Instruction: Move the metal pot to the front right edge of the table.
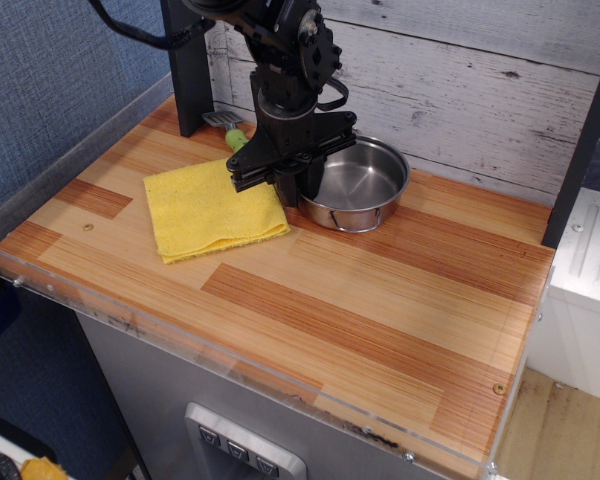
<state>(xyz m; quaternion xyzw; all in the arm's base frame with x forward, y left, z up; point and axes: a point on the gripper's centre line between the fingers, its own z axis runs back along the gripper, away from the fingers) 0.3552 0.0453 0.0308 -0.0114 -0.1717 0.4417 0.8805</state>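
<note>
Stainless-steel metal pot [358,186] sits on the far half of the table [380,300], a little right of centre and close to the white plank wall [480,90]. Pot upright, interior bare and shiny; one wire loop handle visible on its near side.

Pincer [298,190] is lowered onto the pot's left rim. Fingers [290,192] are drawn in tight at the rim; the pincer appears clamped on the pot's left wall, though the inner finger is mostly hidden by the pincer body, so contact on the inside is not directly visible. Black arm [280,50] comes down from the upper left of the view.

Yellow cloth [210,208] lies flat on the table to the left of the pot, its right edge just beside the pincer and very near the pot; whether cloth and pot touch cannot be told. Small green object [236,137] shows behind the pincer on the far side, partly hidden, with a grey piece [220,119] beside it at the foot of the dark post [185,65].

Near and right parts of the table show only striped light and reddish-brown planks. Clear acrylic rim [100,300] runs along the near and left edges. Grey base [180,400] below, with a row of small buttons [235,450] on its front.
</note>
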